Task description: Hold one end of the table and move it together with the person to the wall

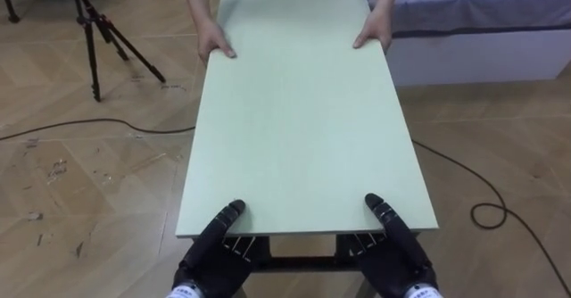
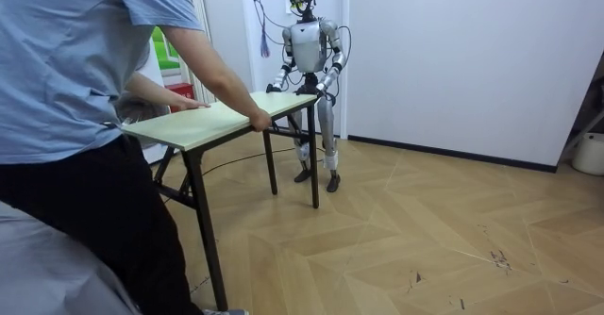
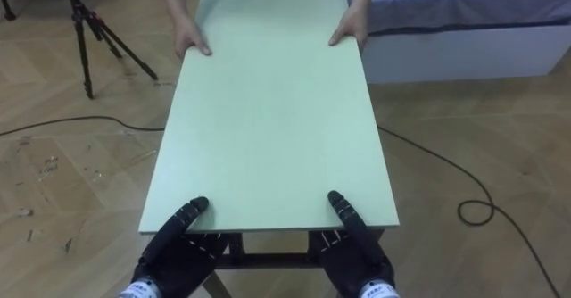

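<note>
A long table (image 1: 303, 111) with a pale green top and black legs stretches away from me. My left hand (image 1: 211, 249) and right hand (image 1: 397, 249) each grip its near end, thumbs on top and fingers curled under the edge. At the far end a person's hands (image 1: 214, 44) hold the two long edges of the top. In the room view the person (image 2: 85, 89), in a blue shirt, stands at the near end of the table (image 2: 222, 120), and I stand at its far end by a white wall.
A black tripod (image 1: 98, 30) stands on the wooden floor at far left. A bed (image 1: 482, 12) on a white base lies at far right, close to the table's corner. Dark cables (image 1: 491, 213) run over the floor on both sides.
</note>
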Controlling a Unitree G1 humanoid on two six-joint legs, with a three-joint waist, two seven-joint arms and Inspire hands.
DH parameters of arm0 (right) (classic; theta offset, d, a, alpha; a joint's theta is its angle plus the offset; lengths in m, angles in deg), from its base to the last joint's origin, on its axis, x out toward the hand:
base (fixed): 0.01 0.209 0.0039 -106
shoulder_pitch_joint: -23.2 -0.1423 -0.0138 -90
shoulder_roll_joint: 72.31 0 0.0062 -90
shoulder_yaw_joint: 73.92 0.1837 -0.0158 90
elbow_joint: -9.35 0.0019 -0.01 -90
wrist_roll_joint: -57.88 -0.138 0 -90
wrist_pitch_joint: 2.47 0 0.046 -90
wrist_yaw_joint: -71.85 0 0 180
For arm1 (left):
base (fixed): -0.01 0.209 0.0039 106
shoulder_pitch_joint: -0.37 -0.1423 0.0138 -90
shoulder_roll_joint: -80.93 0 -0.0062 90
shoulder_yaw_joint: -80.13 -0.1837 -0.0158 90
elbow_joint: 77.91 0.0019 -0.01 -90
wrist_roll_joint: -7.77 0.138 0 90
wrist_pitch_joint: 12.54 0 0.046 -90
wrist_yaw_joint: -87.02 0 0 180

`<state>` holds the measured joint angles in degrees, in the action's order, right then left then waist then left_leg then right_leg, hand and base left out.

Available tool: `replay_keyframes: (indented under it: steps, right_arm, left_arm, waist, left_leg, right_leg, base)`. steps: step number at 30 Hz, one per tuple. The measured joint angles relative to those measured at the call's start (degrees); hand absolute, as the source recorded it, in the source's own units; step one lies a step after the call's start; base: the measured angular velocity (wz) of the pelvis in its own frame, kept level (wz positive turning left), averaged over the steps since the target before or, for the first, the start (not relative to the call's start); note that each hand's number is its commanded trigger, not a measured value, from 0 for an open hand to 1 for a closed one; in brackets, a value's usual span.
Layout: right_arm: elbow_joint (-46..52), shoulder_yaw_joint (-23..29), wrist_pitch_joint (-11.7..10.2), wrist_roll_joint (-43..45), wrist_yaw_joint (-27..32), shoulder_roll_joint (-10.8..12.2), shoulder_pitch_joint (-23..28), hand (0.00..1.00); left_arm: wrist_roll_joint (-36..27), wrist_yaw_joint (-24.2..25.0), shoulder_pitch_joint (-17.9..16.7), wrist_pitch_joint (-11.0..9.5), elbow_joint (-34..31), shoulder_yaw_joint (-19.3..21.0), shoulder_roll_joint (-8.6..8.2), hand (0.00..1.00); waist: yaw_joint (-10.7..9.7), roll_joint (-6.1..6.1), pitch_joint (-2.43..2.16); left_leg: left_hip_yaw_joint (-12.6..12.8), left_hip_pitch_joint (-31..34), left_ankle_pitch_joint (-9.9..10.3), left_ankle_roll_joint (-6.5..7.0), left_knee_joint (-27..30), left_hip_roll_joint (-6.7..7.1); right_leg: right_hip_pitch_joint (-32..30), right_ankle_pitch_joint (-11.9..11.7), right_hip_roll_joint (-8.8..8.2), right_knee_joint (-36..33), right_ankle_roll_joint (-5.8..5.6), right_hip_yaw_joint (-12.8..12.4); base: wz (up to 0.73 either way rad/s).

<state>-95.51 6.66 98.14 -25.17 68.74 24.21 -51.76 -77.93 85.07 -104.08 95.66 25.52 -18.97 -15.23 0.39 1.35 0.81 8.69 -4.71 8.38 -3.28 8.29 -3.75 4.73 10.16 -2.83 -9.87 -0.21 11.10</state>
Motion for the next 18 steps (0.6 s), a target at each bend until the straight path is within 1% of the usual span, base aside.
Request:
replay_keyframes:
  steps: [4,9,11,14,15,18]
  right_arm:
    - [0.0,0.1,0.0,0.2,0.0,0.0,0.0,1.00]
    - [0.0,0.4,0.0,0.5,0.0,0.2,-0.1,1.00]
    - [0.0,0.5,0.0,0.5,0.0,0.1,-0.4,1.00]
    - [0.1,0.7,0.0,0.4,0.0,0.3,-1.1,1.00]
    - [0.2,1.1,-0.1,0.3,0.0,0.6,-1.2,1.00]
    - [1.0,1.1,0.0,0.4,0.8,0.7,-1.3,1.00]
  left_arm:
    - [0.4,0.1,0.0,0.0,0.1,0.0,-0.15,1.00]
    - [2.0,3.8,0.3,-0.1,2.6,0.1,-0.53,1.00]
    - [2.1,5.4,0.8,-0.1,3.9,0.1,-0.63,1.00]
    - [2.2,6.5,1.6,-0.3,4.5,0.1,-0.91,1.00]
    - [2.2,6.7,1.6,-0.4,4.4,0.1,-1.15,1.00]
    - [2.2,6.7,1.6,-1.2,4.0,0.1,-1.51,1.00]
  waist:
    - [0.0,0.19,-0.12]
    - [-0.1,0.54,-0.35]
    - [-0.1,0.58,-0.37]
    - [-0.1,0.67,-0.42]
    - [-0.1,0.69,-0.42]
    - [-0.2,0.68,-0.39]
  left_leg:
    - [0.0,0.1,0.0,0.00,0.0,0.00]
    - [0.0,0.1,0.0,0.00,0.0,0.03]
    - [0.0,0.1,0.0,0.00,0.0,0.03]
    - [0.0,0.1,0.0,0.01,0.0,0.03]
    - [0.0,0.1,0.0,0.01,0.0,0.03]
    - [0.0,0.1,0.0,0.01,0.0,0.03]
  right_leg:
    - [0.0,0.0,0.00,0.0,0.00,0.1]
    - [0.0,0.0,-0.04,0.0,0.00,0.2]
    - [0.1,0.0,-0.04,0.0,0.00,0.2]
    - [0.2,0.0,-0.04,0.0,0.00,0.2]
    - [0.2,0.0,-0.04,0.0,0.00,0.2]
    - [0.2,0.0,-0.04,0.0,-0.01,0.2]
  base:
    - [0.00]
    - [0.00]
    - [0.00]
    - [0.00]
    - [0.00]
    - [0.00]
